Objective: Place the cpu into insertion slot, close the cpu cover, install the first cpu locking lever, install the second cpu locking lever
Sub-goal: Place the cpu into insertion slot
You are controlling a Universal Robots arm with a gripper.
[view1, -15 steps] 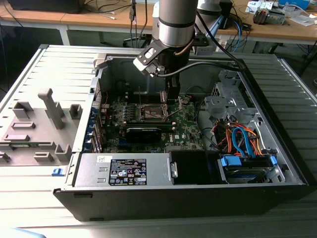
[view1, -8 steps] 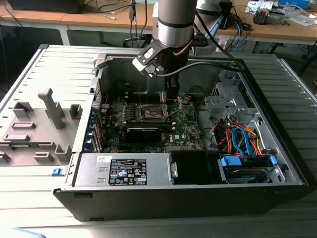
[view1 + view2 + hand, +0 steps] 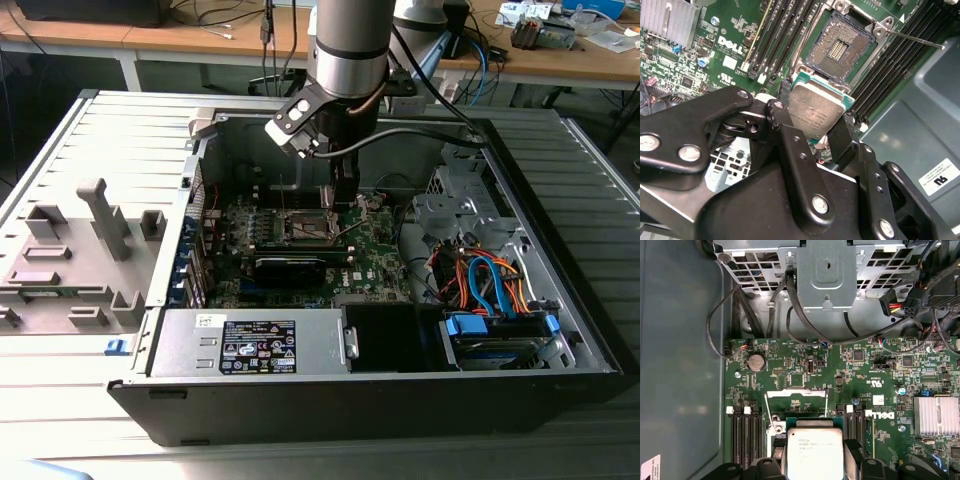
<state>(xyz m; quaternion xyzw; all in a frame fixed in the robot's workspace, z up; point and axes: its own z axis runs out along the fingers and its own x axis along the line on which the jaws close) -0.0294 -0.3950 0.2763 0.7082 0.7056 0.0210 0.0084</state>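
While the cpu (image 3: 816, 112) is hanging in the grip close to the insertion slot (image 3: 838, 46) and apart from it, not yet seated, the step in hand is looking like the placement itself. Chip is showing its silver-grey metal top in both wrist views, with green edge peeking out at the corners. Slot is lying bare, contact field exposed, nothing resting in it. Cpu cover (image 3: 796, 392) seems to be standing swung up at one side of the slot, exact angle hard to tell. One thin locking lever (image 3: 916, 39) is sticking out free across the memory slots (image 3: 785, 35).

Doing this well, by my judgement: chip needs to be going down flat and square to the socket rim with corners lined up, no sliding across the contact field, no pressing. Any skew is risking bent contacts. Cover and lever need to be sitting clear of the path down.

Hand (image 3: 814, 125) is clamped on the cpu, fingers (image 3: 790, 140) pinching two opposite edges, parted just as far as the chip is wide. Nothing else is touching the chip. In the exterior view the arm is reaching down into the open computer case (image 3: 300, 400), right over the motherboard (image 3: 380, 250), with the case lying on its side on the ribbed grey worktop (image 3: 600, 180).
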